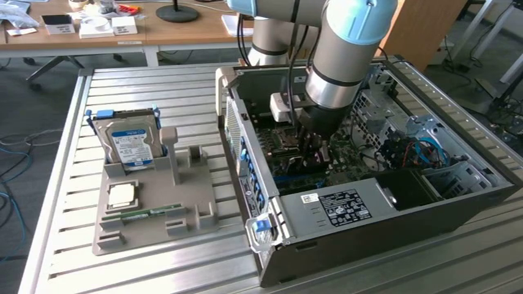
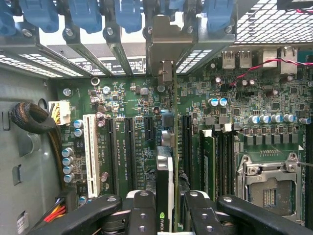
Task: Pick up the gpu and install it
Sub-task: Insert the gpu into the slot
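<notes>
In the wrist view the gpu point(image 2: 165, 166) stands edge-on, a thin dark card with a green logo near my fingers. Its pale metal bracket point(image 2: 166, 44) reaches up to the row of rear slot covers with blue clips. My gripper point(image 2: 166, 213) is shut on the card, with a black finger point(image 2: 142, 210) on either side. The card sits right over the green motherboard point(image 2: 132, 103), in line with the long black expansion slots; I cannot tell whether it is seated. In the exterior view my gripper point(image 1: 315, 156) reaches deep into the open computer case point(image 1: 368, 214).
A grey holder point(image 1: 147, 214) on the slatted metal table carries a silver hard drive point(image 1: 131, 147) with a blue label, a CPU point(image 1: 122, 195) and a green memory stick point(image 1: 151, 212). Inside the case are an open CPU socket point(image 2: 271, 188), memory slots and cable bundles point(image 2: 34, 120).
</notes>
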